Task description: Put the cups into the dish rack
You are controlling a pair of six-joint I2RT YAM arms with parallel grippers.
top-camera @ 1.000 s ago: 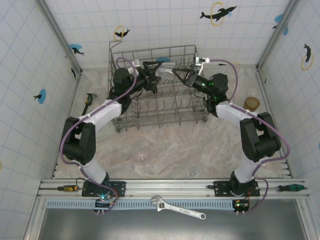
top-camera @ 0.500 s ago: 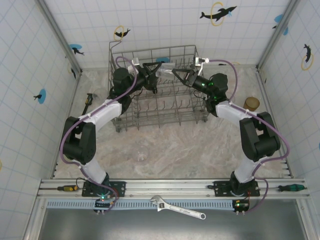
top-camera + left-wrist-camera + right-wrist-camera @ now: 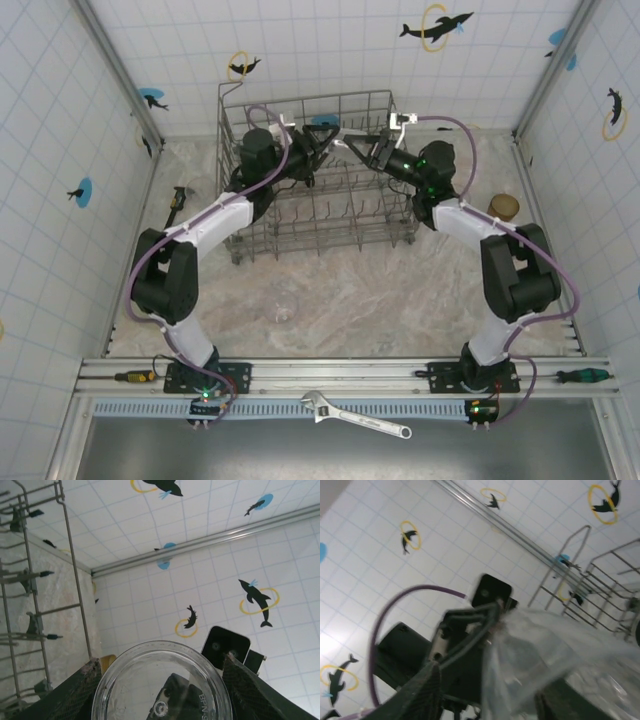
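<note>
top view looks down from behind; wrist views tilt up, sharing the near glass [image 3: 150, 677]

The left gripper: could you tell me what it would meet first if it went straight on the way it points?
The clear glass between its fingers; beyond, probably the right gripper facing it, depth unclear.

Item counts. Dish rack [image 3: 320, 215]: one. Clear glasses: two, raised glass [image 3: 150, 677] plus lone glass [image 3: 285, 310] on table [image 3: 400, 300]. Amber tumbler [image 3: 503, 207]: one. Cups in all: three. Adjustable wrench [image 3: 360, 416]: one. Screwdrivers: two, yellow-handled screwdriver [image 3: 133, 377], green-handled screwdriver [image 3: 583, 375]. Robot arms: two, left arm [image 3: 165, 275], right arm [image 3: 515, 270].
</note>
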